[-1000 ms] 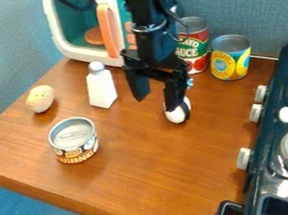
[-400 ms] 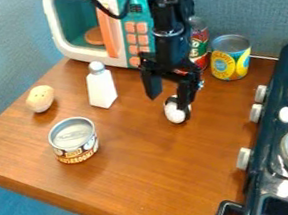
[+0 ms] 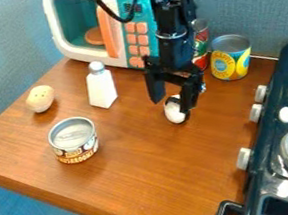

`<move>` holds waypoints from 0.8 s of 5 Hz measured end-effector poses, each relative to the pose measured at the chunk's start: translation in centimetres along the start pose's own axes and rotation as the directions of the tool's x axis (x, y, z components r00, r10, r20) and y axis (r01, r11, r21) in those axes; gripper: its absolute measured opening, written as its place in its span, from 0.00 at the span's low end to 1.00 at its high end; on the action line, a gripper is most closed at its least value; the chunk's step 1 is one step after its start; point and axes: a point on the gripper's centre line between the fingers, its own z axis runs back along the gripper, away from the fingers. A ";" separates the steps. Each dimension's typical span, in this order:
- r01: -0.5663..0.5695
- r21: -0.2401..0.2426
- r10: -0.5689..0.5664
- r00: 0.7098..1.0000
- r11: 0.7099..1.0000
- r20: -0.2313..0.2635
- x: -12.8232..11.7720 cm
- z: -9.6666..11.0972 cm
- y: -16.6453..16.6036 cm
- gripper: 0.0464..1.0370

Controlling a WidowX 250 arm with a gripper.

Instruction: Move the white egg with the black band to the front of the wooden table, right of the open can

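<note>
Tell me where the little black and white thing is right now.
In the camera view, the black and white object sits right of the white shaker, beneath the end effector.

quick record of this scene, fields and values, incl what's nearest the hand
surface: wooden table
hand: open, low over the table
nearest to hand: small white-and-black object, partly behind one finger; contact cannot be told
front left: short open-topped-looking can, upright
far left: pale, potato-like object
between can and microwave: white bottle with grey cap, upright
back: toy microwave; red can, partly behind the arm; yellow-and-blue can
right: dark stove
</note>
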 end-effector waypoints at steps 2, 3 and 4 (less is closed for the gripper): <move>-0.034 -0.074 0.030 0.998 0.997 -0.047 2.0 -1.5 0.1 0.96; -0.067 -0.061 0.062 0.994 0.996 -0.088 2.4 -2.6 0.4 0.96; -0.094 -0.057 0.089 0.993 0.994 -0.082 2.6 -3.1 0.4 0.90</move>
